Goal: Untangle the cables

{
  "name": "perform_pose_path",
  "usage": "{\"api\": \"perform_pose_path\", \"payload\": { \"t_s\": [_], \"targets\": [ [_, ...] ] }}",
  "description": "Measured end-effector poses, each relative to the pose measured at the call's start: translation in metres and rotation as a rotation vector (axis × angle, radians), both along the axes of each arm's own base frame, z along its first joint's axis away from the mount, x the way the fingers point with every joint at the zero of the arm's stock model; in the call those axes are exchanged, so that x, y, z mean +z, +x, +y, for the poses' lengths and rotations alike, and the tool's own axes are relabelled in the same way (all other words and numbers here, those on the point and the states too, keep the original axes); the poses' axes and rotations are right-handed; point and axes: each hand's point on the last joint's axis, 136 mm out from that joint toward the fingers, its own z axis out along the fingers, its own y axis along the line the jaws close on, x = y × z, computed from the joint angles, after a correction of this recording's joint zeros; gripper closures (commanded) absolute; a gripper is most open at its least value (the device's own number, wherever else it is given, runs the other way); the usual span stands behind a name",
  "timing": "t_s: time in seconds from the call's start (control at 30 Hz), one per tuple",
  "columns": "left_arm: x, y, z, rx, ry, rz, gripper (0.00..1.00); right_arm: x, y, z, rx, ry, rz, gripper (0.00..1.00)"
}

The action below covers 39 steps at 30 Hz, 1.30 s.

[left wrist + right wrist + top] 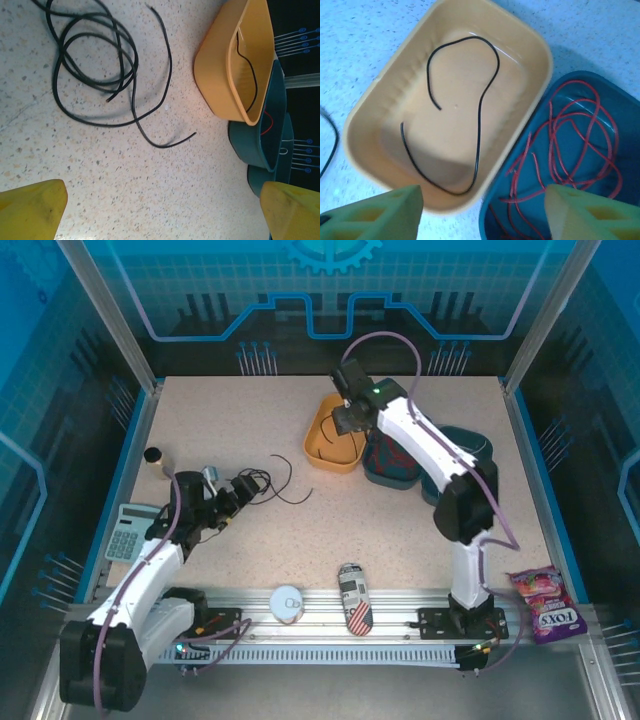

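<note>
Black cables (pixel 95 65) lie in a loose tangle on the speckled table, left of centre in the top view (pixel 272 482). My left gripper (pixel 160 215) hovers just short of them, open, with bare table between its yellow fingers (pixel 30 207). One black cable (pixel 480 110) lies alone in the yellow bin (pixel 385 107). Red cables (pixel 570 150) are coiled in the teal bin (pixel 625 115) beside it. My right gripper (pixel 482 215) hangs open above the yellow bin's near corner, holding nothing; the top view shows that gripper (pixel 345 420) over the yellow bin (pixel 312 440).
A second teal bin (pixel 462 448) stands behind the right arm. A calculator (pixel 128 533) and a small bottle (pixel 155 457) sit at the left edge. A can (pixel 353 598), a white tin (pixel 287 602) and a candy bag (pixel 548 605) lie along the front rail.
</note>
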Motion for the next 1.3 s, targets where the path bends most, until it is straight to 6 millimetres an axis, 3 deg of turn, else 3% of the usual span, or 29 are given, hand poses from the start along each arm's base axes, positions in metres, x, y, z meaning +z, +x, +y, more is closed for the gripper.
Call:
{"api": "perform_pose_path", "payload": {
  "t_s": [0.13, 0.3, 0.47, 0.77, 1.0, 1.1, 1.3],
  "targets": [
    [0.013, 0.013, -0.003, -0.03, 0.053, -0.014, 0.01, 0.021, -0.035, -0.013, 0.008, 0.032, -0.063, 0.0],
    [0.02, 0.028, -0.018, -0.108, 0.133, -0.007, 0.01, 0.023, -0.071, -0.044, -0.044, 0.055, -0.117, 0.0],
    [0.012, 0.039, -0.037, -0.204, 0.222, 0.025, 0.02, 0.025, -0.106, -0.076, -0.1, 0.126, -0.186, 0.0],
    [-0.008, 0.049, -0.063, -0.36, 0.418, 0.099, 0.13, 0.032, -0.134, -0.135, -0.244, 0.374, -0.308, 0.0],
    [-0.035, 0.057, -0.052, -0.42, 0.613, 0.167, 0.27, 0.054, -0.162, -0.15, -0.245, 0.526, -0.53, 0.0],
    [-0.052, 0.056, -0.044, -0.44, 0.673, 0.214, 0.33, 0.054, -0.171, -0.16, -0.275, 0.544, -0.587, 0.0],
    [-0.079, 0.053, -0.04, -0.483, 0.719, 0.283, 0.39, 0.052, -0.156, -0.163, -0.316, 0.459, -0.527, 0.0]
  ]
}}
